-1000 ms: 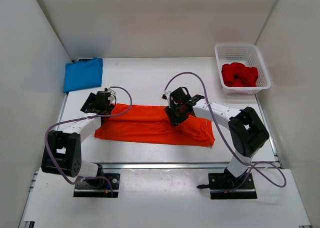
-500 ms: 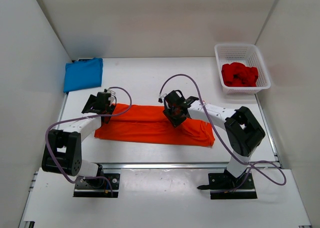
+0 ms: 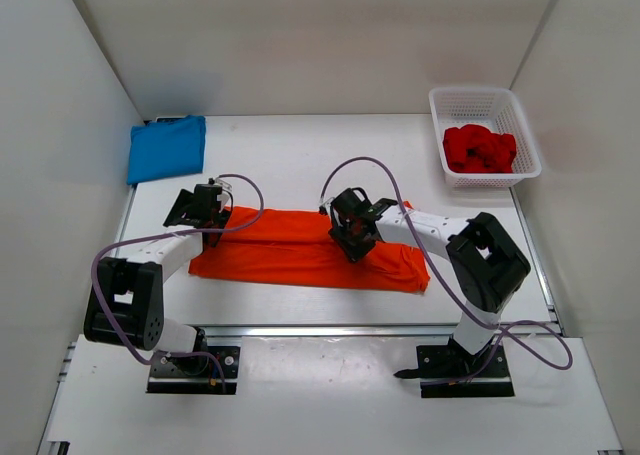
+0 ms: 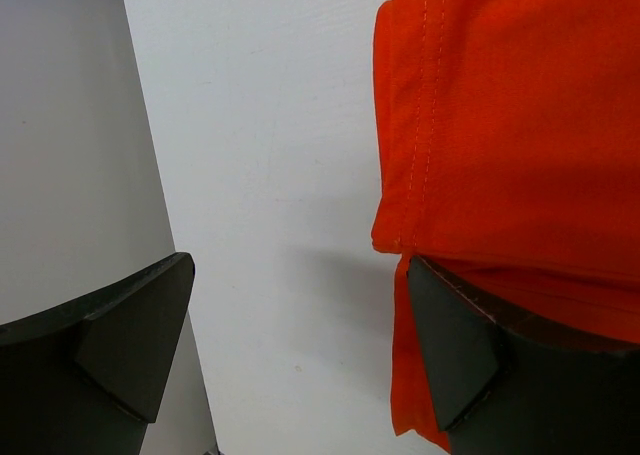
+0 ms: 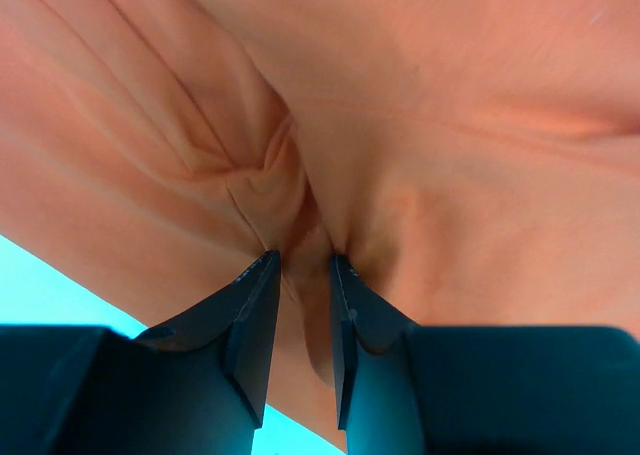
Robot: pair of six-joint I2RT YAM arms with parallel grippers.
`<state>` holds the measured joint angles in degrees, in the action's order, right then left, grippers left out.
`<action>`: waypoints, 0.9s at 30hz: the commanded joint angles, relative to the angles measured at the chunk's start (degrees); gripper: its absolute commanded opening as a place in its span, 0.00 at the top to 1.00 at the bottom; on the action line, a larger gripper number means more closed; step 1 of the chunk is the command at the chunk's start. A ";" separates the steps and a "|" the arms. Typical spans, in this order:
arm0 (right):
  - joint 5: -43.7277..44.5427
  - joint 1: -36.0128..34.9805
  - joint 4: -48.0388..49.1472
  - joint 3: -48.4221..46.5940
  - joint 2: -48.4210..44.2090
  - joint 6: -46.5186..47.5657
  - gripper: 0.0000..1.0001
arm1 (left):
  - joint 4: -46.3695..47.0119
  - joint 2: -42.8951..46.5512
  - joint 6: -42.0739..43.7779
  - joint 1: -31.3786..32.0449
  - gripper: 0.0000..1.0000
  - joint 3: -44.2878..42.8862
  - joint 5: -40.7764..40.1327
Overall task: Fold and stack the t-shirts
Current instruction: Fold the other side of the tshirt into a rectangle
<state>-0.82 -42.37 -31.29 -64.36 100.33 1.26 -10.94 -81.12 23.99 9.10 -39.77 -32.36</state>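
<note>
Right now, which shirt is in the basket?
The deep red shirt, bunched in the white basket; the blue shirt and orange shirt lie flat on the table.

The right gripper (image 5: 303, 260) sets its two dark fingers (image 5: 255, 310) close together, pinching a raised fold of the orange t-shirt (image 5: 450, 125). The shirt's creased cloth fills nearly everything. A pale surface (image 5: 40, 285) shows at lower left.
</note>
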 commanded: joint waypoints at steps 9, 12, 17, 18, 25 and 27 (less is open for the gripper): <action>3.20 1.24 0.36 -1.21 1.18 -0.99 0.74 | 1.10 0.44 0.35 -0.23 0.02 0.66 -0.42; 3.19 1.24 0.70 -0.77 2.14 -1.00 0.79 | 1.27 0.26 0.18 -0.31 0.01 0.75 -0.60; 1.97 1.85 1.05 -1.38 1.45 -2.93 1.00 | 1.18 0.26 0.09 -0.31 0.01 0.66 -0.51; 1.27 2.20 0.79 -2.17 1.36 -3.10 1.00 | 1.44 0.18 0.01 -0.31 0.01 0.66 -0.60; -17.17 6.58 2.80 -2.88 -3.73 -2.92 1.00 | 1.27 0.35 0.27 -0.14 0.01 0.57 -0.77; -25.78 8.43 4.48 -1.21 -4.18 -4.06 1.00 | 1.36 0.17 0.27 -0.31 0.02 0.57 -0.69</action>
<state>-12.71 -36.23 -30.96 -65.54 100.05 -1.34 -10.68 -81.28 24.36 9.06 -39.33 -32.40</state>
